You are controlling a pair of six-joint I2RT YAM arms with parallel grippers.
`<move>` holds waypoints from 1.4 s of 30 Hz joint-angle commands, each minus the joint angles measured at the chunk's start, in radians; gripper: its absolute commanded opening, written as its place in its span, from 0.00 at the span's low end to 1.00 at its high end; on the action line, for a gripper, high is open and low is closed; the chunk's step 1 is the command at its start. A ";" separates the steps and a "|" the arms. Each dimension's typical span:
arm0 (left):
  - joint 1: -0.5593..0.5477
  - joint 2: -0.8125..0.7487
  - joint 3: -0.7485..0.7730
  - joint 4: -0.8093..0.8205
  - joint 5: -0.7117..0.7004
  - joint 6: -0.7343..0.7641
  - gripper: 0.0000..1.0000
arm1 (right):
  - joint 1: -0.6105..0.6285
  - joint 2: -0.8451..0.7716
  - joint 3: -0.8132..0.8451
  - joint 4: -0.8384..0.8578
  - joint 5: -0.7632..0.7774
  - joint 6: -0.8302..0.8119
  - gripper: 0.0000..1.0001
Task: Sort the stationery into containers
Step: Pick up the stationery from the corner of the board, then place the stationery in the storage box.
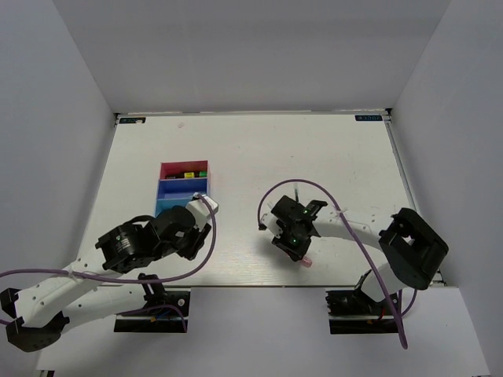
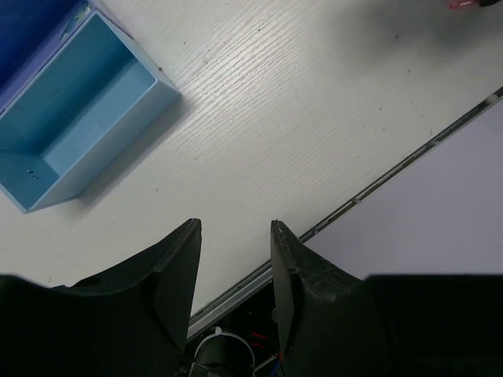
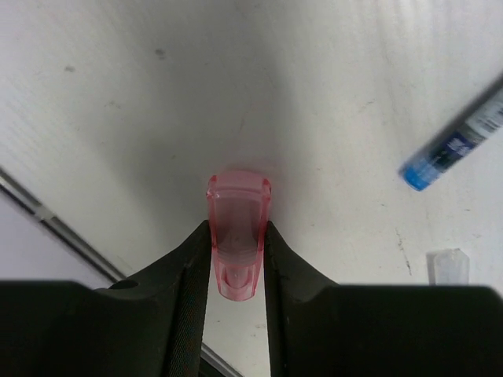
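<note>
— While the right gripper is clamping the pink capsule piece, how close is the table's front edge lying?

— Just beside it, with open tabletop stretching beyond. The left gripper is hanging with its jaws apart and holding nothing, between the light blue bin and that edge.

Left gripper beside the three-bin organizer, right gripper at a pink piece.
</note>
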 commanded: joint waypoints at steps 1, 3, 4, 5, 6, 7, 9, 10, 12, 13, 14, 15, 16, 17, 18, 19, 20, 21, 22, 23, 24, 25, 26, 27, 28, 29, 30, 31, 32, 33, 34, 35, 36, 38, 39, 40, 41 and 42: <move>-0.005 0.022 0.065 -0.010 -0.008 0.027 0.51 | 0.000 -0.004 0.060 -0.049 -0.096 -0.067 0.00; -0.007 0.033 0.093 -0.010 0.001 0.047 0.51 | 0.000 -0.005 0.147 -0.072 -0.142 -0.154 0.00; -0.007 0.038 0.114 -0.004 0.006 0.053 0.51 | 0.000 0.018 0.268 -0.080 -0.154 -0.179 0.00; -0.005 0.041 0.137 -0.001 0.009 0.061 0.51 | -0.001 0.033 0.313 -0.089 -0.166 -0.223 0.00; -0.005 0.050 0.150 0.009 0.021 0.064 0.51 | -0.001 0.071 0.353 -0.098 -0.202 -0.240 0.00; -0.005 0.052 0.188 0.018 0.024 0.071 0.51 | -0.001 0.119 0.505 -0.103 -0.220 -0.269 0.00; -0.005 0.061 0.206 0.029 0.042 0.079 0.51 | 0.000 0.200 0.598 -0.128 -0.272 -0.308 0.00; -0.004 0.064 0.217 0.042 0.045 0.087 0.51 | 0.000 0.229 0.737 -0.126 -0.312 -0.318 0.00; -0.005 0.067 0.239 0.055 0.061 0.090 0.50 | -0.004 0.344 0.822 -0.126 -0.378 -0.319 0.00; -0.005 0.067 0.246 0.065 0.073 0.091 0.50 | -0.006 0.375 0.958 -0.126 -0.415 -0.312 0.00; -0.004 0.064 0.251 0.067 0.079 0.102 0.50 | -0.006 0.468 1.008 -0.122 -0.445 -0.299 0.00; -0.005 0.061 0.262 0.073 0.097 0.102 0.50 | -0.013 0.499 1.051 -0.117 -0.458 -0.297 0.00; -0.002 0.056 0.266 0.082 0.117 0.110 0.50 | -0.021 0.528 1.182 -0.114 -0.504 -0.292 0.00; -0.005 0.055 0.278 0.085 0.124 0.119 0.50 | -0.033 0.605 1.215 -0.087 -0.515 -0.282 0.00; -0.005 0.046 0.282 0.093 0.133 0.122 0.50 | -0.039 0.628 1.238 -0.035 -0.527 -0.254 0.00; -0.005 0.044 0.286 0.098 0.144 0.122 0.50 | -0.046 0.666 1.302 0.019 -0.591 -0.243 0.00; -0.005 0.044 0.291 0.098 0.147 0.127 0.50 | -0.065 0.685 1.315 0.042 -0.613 -0.213 0.00; -0.004 0.044 0.300 0.098 0.153 0.130 0.50 | -0.072 0.708 1.321 0.079 -0.633 -0.193 0.00; -0.002 0.046 0.303 0.092 0.159 0.130 0.50 | -0.076 0.728 1.312 0.211 -0.666 -0.173 0.00; -0.005 0.047 0.308 0.085 0.159 0.131 0.50 | -0.088 0.734 1.304 0.261 -0.691 -0.098 0.00; -0.004 0.058 0.314 0.079 0.162 0.131 0.50 | -0.093 0.758 1.284 0.307 -0.716 -0.070 0.00; -0.004 0.062 0.318 0.078 0.159 0.131 0.50 | -0.104 0.766 1.283 0.422 -0.737 -0.059 0.00; -0.005 0.069 0.320 0.067 0.157 0.133 0.50 | -0.104 0.777 1.286 0.450 -0.754 -0.036 0.00; -0.005 0.075 0.326 0.064 0.159 0.136 0.50 | -0.105 0.806 1.295 0.495 -0.754 -0.018 0.00; -0.004 0.078 0.325 0.062 0.157 0.136 0.50 | -0.110 0.812 1.296 0.522 -0.756 -0.018 0.00; -0.004 0.078 0.326 0.064 0.159 0.137 0.50 | -0.109 0.818 1.298 0.556 -0.740 -0.016 0.00; -0.004 0.079 0.325 0.065 0.157 0.137 0.50 | -0.112 0.829 1.298 0.575 -0.739 0.002 0.00; -0.005 0.073 0.320 0.070 0.157 0.136 0.50 | -0.110 0.841 1.300 0.598 -0.734 0.019 0.00; -0.005 0.075 0.317 0.069 0.159 0.137 0.50 | -0.110 0.854 1.303 0.605 -0.734 0.025 0.00; -0.002 0.073 0.314 0.073 0.156 0.136 0.50 | -0.116 0.858 1.306 0.639 -0.730 0.039 0.00; -0.005 0.069 0.309 0.073 0.156 0.136 0.50 | -0.116 0.871 1.307 0.635 -0.728 0.059 0.00; -0.002 0.066 0.308 0.075 0.156 0.134 0.50 | -0.112 0.875 1.307 0.636 -0.730 0.065 0.00; -0.004 0.066 0.305 0.076 0.156 0.133 0.50 | -0.113 0.880 1.300 0.636 -0.743 0.071 0.00; -0.007 0.059 0.297 0.076 0.154 0.131 0.50 | -0.107 0.877 1.283 0.648 -0.751 0.082 0.00; -0.005 0.055 0.294 0.076 0.151 0.131 0.50 | -0.105 0.880 1.267 0.648 -0.753 0.085 0.00; -0.005 0.055 0.294 0.079 0.151 0.130 0.50 | -0.101 0.883 1.266 0.645 -0.751 0.086 0.00; -0.004 0.053 0.294 0.076 0.151 0.125 0.50 | -0.098 0.889 1.266 0.642 -0.750 0.085 0.00; -0.002 0.056 0.289 0.075 0.145 0.122 0.51 | -0.101 0.891 1.267 0.632 -0.743 0.085 0.00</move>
